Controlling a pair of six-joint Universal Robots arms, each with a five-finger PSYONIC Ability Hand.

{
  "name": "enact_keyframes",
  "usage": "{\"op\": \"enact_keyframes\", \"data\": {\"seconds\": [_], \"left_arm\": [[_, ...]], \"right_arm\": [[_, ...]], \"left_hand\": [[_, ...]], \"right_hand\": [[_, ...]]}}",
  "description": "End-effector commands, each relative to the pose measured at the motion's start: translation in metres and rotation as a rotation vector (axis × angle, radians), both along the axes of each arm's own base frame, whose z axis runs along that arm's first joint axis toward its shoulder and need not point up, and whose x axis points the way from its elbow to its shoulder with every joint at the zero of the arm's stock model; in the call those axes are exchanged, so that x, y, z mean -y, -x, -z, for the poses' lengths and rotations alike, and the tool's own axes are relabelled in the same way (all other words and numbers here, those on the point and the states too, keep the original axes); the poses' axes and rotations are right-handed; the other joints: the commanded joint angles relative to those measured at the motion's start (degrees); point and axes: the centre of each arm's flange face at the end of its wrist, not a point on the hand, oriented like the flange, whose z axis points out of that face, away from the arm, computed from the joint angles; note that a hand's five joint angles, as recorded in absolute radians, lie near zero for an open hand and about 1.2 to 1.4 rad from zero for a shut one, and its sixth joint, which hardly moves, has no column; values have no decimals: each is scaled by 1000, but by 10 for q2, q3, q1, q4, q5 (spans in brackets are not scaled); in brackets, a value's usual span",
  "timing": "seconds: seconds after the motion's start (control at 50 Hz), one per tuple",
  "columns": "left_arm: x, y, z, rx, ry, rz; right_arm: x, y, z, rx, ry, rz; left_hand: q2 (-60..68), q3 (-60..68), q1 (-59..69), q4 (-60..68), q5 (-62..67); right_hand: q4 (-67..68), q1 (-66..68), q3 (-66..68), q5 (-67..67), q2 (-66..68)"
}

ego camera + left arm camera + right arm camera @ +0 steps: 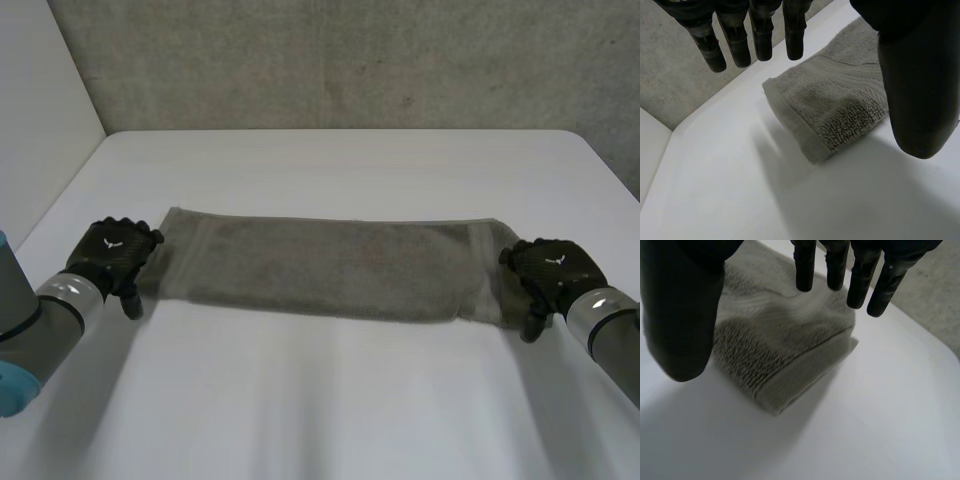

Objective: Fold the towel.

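Lying as a long strip across the table (pixel 320 400), the towel (pixel 330 270) looks folded once. The left hand (pixel 112 250) and right hand (pixel 552 268) hang over its short ends, fingers straight, holding nothing (thumbs held apart). Next, probably, one end needs pinching and carrying across.

The olive-grey towel (pixel 330 270) has ribbed end bands; the table (pixel 330 400) is white, the wall (pixel 350 60) mottled grey.
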Motion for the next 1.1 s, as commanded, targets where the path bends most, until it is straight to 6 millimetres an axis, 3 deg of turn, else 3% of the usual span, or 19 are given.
{"op": "enact_keyframes", "data": {"seconds": [0.02, 0.14, 0.22, 0.26, 0.42, 0.52, 0.56, 0.62, 0.76, 0.8, 0.84, 0.9, 0.94, 0.96, 1.0, 1.02, 1.04, 1.06, 1.1], "left_arm": [[-2, 1, 8, 0, 22, 1], [-1, 1, 9, -5, 47, -2], [-3, 0, 10, -6, 44, -4], [-4, 1, 10, -6, 42, -3], [-5, 2, 11, -6, 39, 2], [-5, 1, 10, -6, 42, -1], [-5, 1, 9, -6, 44, -1], [-5, 0, 8, -6, 48, -4], [-5, 1, -2, -11, 74, -8], [-4, 1, -6, -12, 84, -8], [-4, 1, -11, -14, 97, -7], [-1, 2, -21, -21, 129, -7], [0, 2, -27, -32, 145, -7], [0, 3, -33, -44, 158, -8], [0, 4, -39, -60, 170, -8], [1, 5, -45, -78, 183, -9], [1, 5, -45, -78, 184, -9], [0, 6, -50, -95, 192, -9], [-1, 6, -55, -111, 200, -10]], "right_arm": [[6, 1, 17, 9, -4, -7], [13, 0, 27, 21, 14, -27], [20, 5, 29, 36, 16, -34], [22, 8, 28, 43, 20, -41], [34, 34, 20, 55, 20, -5], [53, 73, 13, -8, 42, 67], [69, 108, 2, -86, 86, 100], [82, 129, -14, -152, 123, 101], [99, 131, -51, -155, 157, 95], [100, 123, -62, -143, 174, 83], [96, 85, -92, -115, 250, 10], [92, 61, -104, -94, 285, -30], [76, 9, -119, -53, 325, -125], [76, 9, -119, -53, 325, -125], [46, -55, -124, -27, 356, -272], [46, -56, -124, -27, 356, -273], [26, -87, -123, -15, 360, -350], [26, -87, -123, -15, 360, -351], [-8, -144, -103, -6, 334, -482]], "left_hand": [[17, -33, -1, -38, 9], [17, -33, -1, -38, 9], [15, -33, -3, -38, 7], [15, -33, -3, -38, 7], [12, -33, -6, -38, 4], [10, -33, -8, -38, 2], [10, -33, -8, -38, 2], [7, -33, -12, -38, -1], [-7, -33, -25, -38, -15], [-12, -33, -30, -38, -20], [-17, -33, -35, -38, -25], [-20, -33, -38, -38, -28], [-20, -33, -38, -38, -28], [-22, -33, -40, -38, -30], [-24, -33, -42, -38, -32], [-25, -33, -43, -38, -33], [-25, -33, -43, -38, -33], [-25, -33, -43, -38, -33], [-27, -33, -45, -38, -35]], "right_hand": [[-44, 144, -30, 138, 150], [-44, 249, -30, 243, 255], [-44, 562, -30, 556, 568], [-44, 621, -30, 615, 627], [-44, 622, -30, 616, 628], [-44, 622, -30, 616, 628], [-44, 622, -30, 616, 628], [-44, 622, -30, 616, 628], [-44, 622, -30, 616, 628], [-44, 622, -30, 616, 628], [-44, 622, -30, 616, 628], [-44, 622, -30, 616, 628], [-44, 622, -30, 616, 628], [-44, 622, -30, 616, 628], [-44, 622, -30, 616, 628], [-44, 622, -30, 616, 628], [-44, 622, -30, 616, 628], [-44, 622, -30, 616, 628], [-44, 622, -30, 616, 628]]}}
